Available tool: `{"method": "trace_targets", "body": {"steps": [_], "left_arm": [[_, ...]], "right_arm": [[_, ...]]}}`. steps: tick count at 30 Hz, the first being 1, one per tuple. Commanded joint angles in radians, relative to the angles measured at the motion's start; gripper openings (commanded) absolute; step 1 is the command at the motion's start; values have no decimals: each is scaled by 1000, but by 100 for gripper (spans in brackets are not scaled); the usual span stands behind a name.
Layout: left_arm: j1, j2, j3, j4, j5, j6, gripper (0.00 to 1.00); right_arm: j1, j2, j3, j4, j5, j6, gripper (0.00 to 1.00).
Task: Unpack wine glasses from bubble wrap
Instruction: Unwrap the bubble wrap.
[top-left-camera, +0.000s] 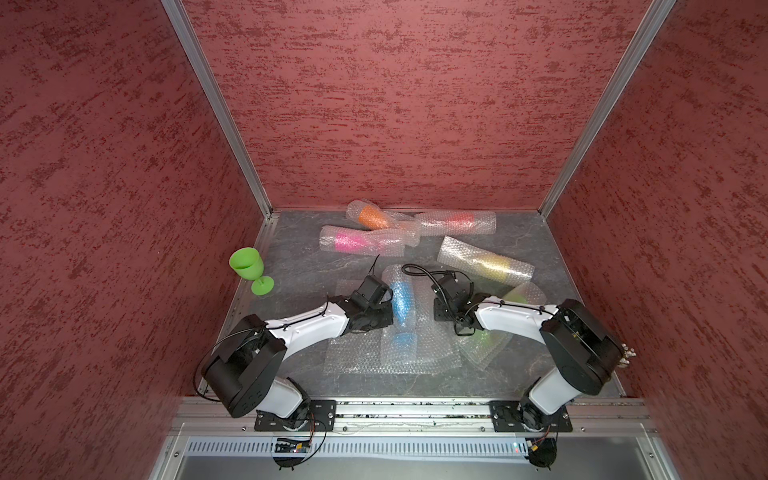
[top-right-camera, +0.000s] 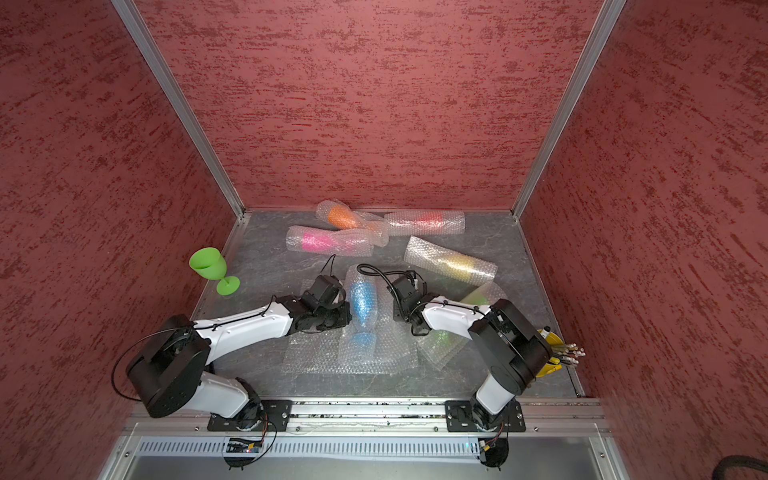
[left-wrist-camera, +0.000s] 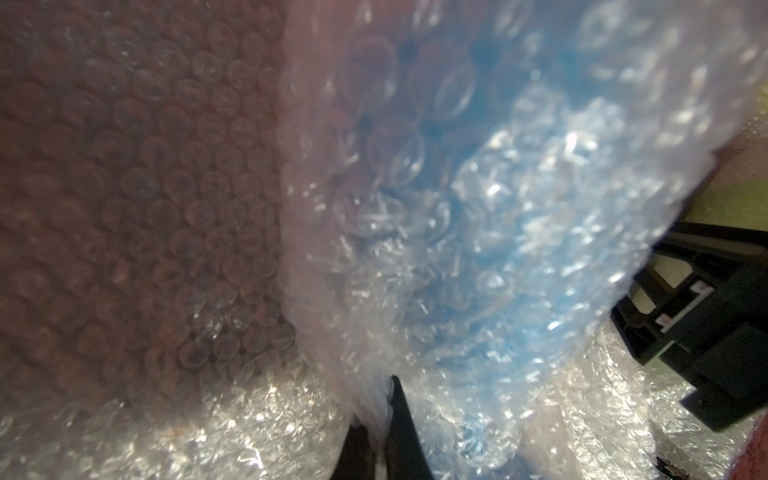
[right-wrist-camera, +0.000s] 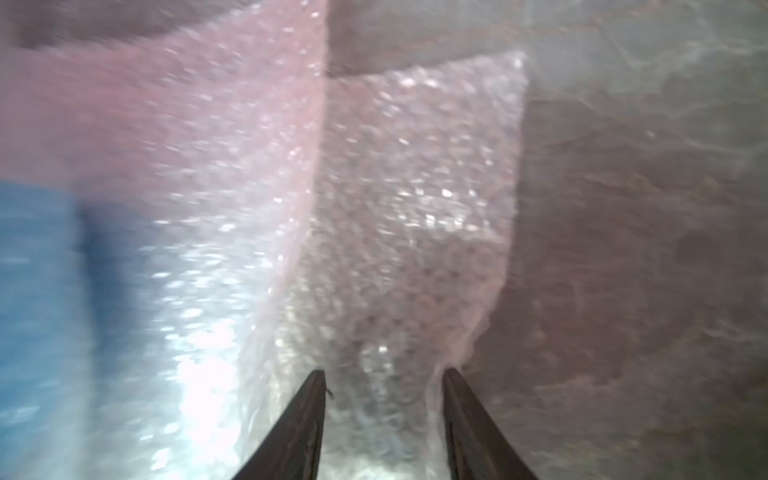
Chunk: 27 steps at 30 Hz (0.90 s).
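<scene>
Left gripper is pinched tight on a fold of the bubble wrap around the blue goblet, which lies at centre frame in both top views; right gripper stands half-spread over a flat sheet beside that roll, clamping nothing. 1 green goblet stands upright and unwrapped at the left edge; 4 more wrapped rolls lie above centre.

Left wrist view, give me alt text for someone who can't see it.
The left pincer is shut on a fold of bubble wrap, seen very close up. A blue wine glass shows blurrily through the wrap.
</scene>
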Motion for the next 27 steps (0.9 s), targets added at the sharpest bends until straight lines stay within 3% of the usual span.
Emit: {"method": "trace_targets", "body": {"steps": [1, 10, 19, 23, 27], "left_arm": [[-2, -10, -17, 13, -14, 5, 6], [-2, -12, -25, 14, -23, -2, 5], [4, -14, -23, 12, -21, 6, 5], [6, -15, -26, 15, -15, 5, 5], [6, -6, -20, 23, -5, 5, 4]], "right_arm": [[-4, -56, 21, -4, -17, -18, 48], [-30, -112, -103, 6, 11, 76, 47], [-49, -211, -124, -116, 194, 115, 47], [-58, -293, -137, -104, 101, 89, 49], [-58, -351, -112, 6, -154, 19, 50]]}}
